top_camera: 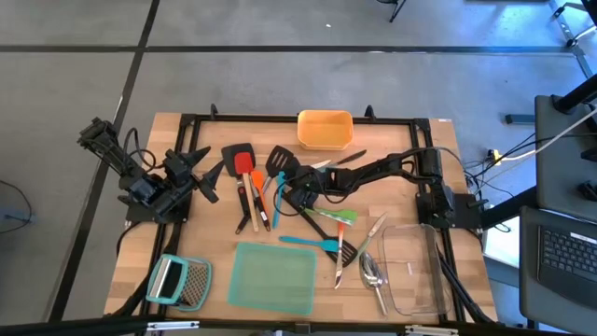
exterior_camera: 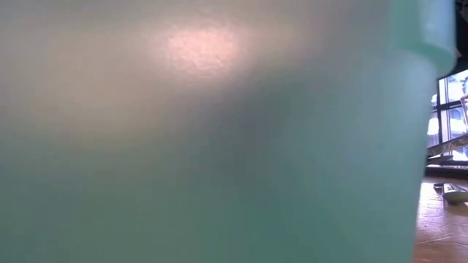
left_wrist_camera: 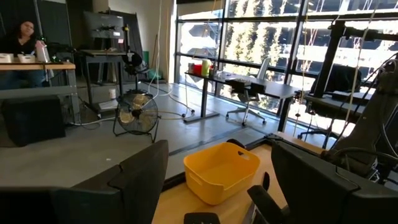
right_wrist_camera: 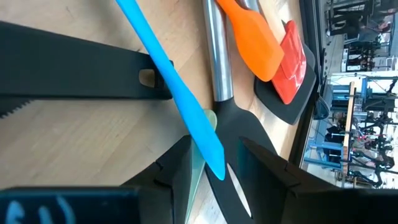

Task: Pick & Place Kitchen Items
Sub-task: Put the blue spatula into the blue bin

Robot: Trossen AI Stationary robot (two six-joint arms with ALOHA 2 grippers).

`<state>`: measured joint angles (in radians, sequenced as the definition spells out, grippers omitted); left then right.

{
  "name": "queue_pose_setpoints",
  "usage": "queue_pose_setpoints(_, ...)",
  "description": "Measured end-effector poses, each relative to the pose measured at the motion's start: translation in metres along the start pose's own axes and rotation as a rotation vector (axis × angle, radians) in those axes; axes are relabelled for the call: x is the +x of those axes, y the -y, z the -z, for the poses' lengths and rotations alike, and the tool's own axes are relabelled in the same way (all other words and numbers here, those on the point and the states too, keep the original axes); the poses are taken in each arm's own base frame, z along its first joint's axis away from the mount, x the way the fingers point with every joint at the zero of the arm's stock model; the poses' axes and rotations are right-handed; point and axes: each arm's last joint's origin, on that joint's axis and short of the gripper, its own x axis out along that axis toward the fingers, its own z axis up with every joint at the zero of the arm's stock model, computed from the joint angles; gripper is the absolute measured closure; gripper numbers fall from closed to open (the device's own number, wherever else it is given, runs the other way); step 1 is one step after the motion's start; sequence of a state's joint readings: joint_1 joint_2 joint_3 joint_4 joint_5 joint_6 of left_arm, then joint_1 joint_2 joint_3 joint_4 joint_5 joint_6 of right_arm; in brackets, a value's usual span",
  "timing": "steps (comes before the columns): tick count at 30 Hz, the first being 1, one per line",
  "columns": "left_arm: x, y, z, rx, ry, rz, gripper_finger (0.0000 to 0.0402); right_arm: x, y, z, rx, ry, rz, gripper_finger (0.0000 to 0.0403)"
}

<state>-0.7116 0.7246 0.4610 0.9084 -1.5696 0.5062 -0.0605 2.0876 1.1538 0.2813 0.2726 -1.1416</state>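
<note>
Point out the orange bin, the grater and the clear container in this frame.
orange bin (top_camera: 325,130): high view, on its inner floor.
grater (top_camera: 193,284): high view, on its metal grating face.
clear container (top_camera: 413,271): high view, on its see-through bottom.

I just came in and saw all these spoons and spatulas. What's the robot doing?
It's sorting kitchen tools on a wooden table. The right gripper has reached into the middle of the utensil pile, its fingers either side of a blue spatula, not clearly gripping it. The left gripper waits open at the left side. The orange bin looks empty.
</note>
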Motion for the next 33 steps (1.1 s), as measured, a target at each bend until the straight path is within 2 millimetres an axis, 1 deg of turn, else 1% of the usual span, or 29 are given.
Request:
queue_pose_setpoints(4,0.0,0.0,0.0,-0.006,0.006,0.012,0.0121,0.005,-0.002,0.0,0.001,0.0,-0.014,0.0274)
queue_pose_setpoints(10,0.0,0.001,-0.001,-0.014,0.021,0.038,0.0121,0.024,-0.004,-0.006,-0.028,-0.048,-0.084,0.0274)
queue_pose_setpoints(14,0.0,0.001,-0.001,-0.012,0.02,0.038,0.0121,0.029,0.001,-0.009,-0.032,-0.062,-0.099,0.0274)
queue_pose_setpoints(18,0.0,0.001,0.0,-0.005,0.02,0.037,0.0121,0.031,0.011,-0.01,-0.015,-0.053,-0.067,0.0274)
queue_pose_setpoints(22,0.0,0.001,0.0,0.001,0.008,0.014,0.0121,0.035,0.016,-0.007,0.015,-0.024,-0.061,0.0274)
queue_pose_setpoints(25,0.0,0.001,0.001,0.002,0.006,0.012,0.0121,0.037,0.019,-0.002,0.07,-0.009,-0.074,0.0274)
queue_pose_setpoints(29,0.0,0.001,0.001,0.001,0.006,0.011,0.0121,0.039,0.018,0.003,0.101,-0.022,-0.083,0.0274)
queue_pose_setpoints(33,0.0,0.001,0.001,0.001,0.006,0.01,0.0121,0.042,0.016,0.003,0.107,0.004,-0.105,0.0274)
